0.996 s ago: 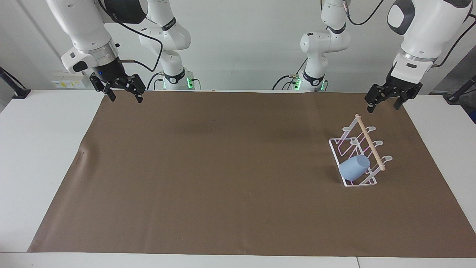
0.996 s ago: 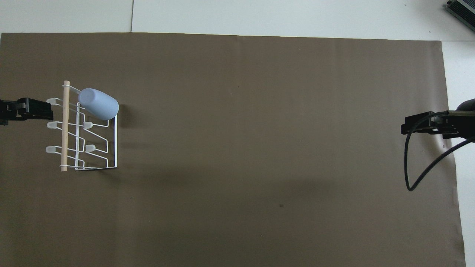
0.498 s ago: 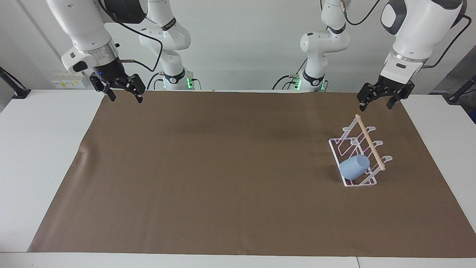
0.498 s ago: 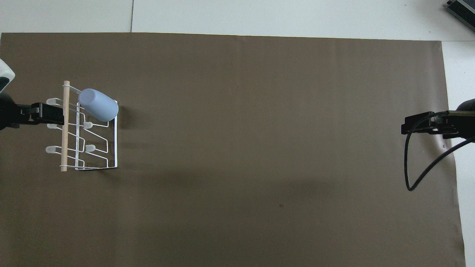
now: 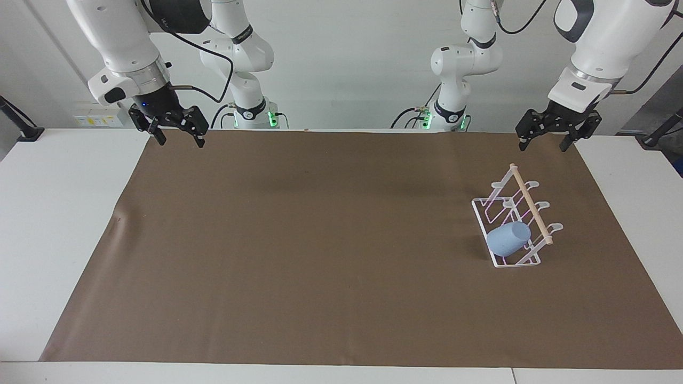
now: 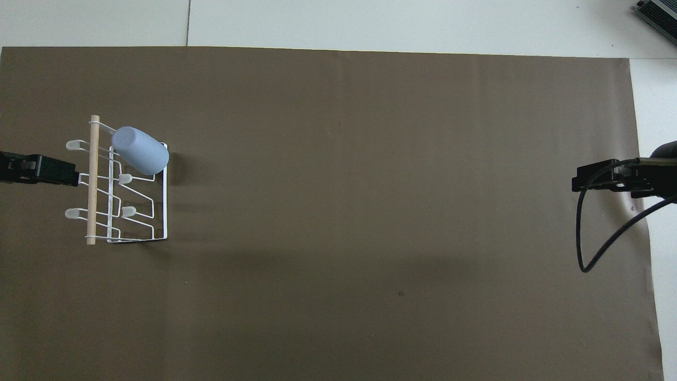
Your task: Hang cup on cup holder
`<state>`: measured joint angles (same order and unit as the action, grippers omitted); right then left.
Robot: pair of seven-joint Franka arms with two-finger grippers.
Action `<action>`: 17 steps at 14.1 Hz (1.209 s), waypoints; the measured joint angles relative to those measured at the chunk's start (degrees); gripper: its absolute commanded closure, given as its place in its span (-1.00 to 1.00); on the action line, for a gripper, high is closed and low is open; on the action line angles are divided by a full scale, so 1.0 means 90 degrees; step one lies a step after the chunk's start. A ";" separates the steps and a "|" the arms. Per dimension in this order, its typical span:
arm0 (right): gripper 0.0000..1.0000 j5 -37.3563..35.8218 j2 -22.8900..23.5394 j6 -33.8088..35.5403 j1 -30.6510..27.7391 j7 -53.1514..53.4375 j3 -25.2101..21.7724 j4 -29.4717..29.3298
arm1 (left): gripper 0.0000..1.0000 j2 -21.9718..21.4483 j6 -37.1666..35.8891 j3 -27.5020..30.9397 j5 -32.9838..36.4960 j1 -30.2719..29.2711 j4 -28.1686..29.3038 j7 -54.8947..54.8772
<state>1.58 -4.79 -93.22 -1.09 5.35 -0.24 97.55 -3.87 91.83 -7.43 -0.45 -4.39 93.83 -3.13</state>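
Cup, light-blue, tilted on white wire cup holder, left gripper and right gripper spread, empty.

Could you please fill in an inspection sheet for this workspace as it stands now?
Surface: brown mat on a white table, flat.
Job's things: light-blue cup hangs tilted on a prong of the white wire cup holder, at the left arm's end.
Clutter: nothing seen.
Grippers: left gripper open, empty, raised over the mat's edge by the holder; right gripper open, empty, waiting over the mat's opposite edge.
Cables: black cable loops from the right arm.
Surroundings: white wall; grey device at the table's corner.
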 measured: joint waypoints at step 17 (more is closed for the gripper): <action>-1.00 0.0000 0.0000 0.0000 0.0000 0.0000 0.0000 0.0000 | -1.00 0.0117 -0.0179 -0.0055 -0.0096 -0.0040 0.0080 -0.0081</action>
<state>1.58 -4.79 -93.22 -1.09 5.35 -0.24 97.55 -2.81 90.22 -7.92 -1.32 -4.75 94.55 -3.86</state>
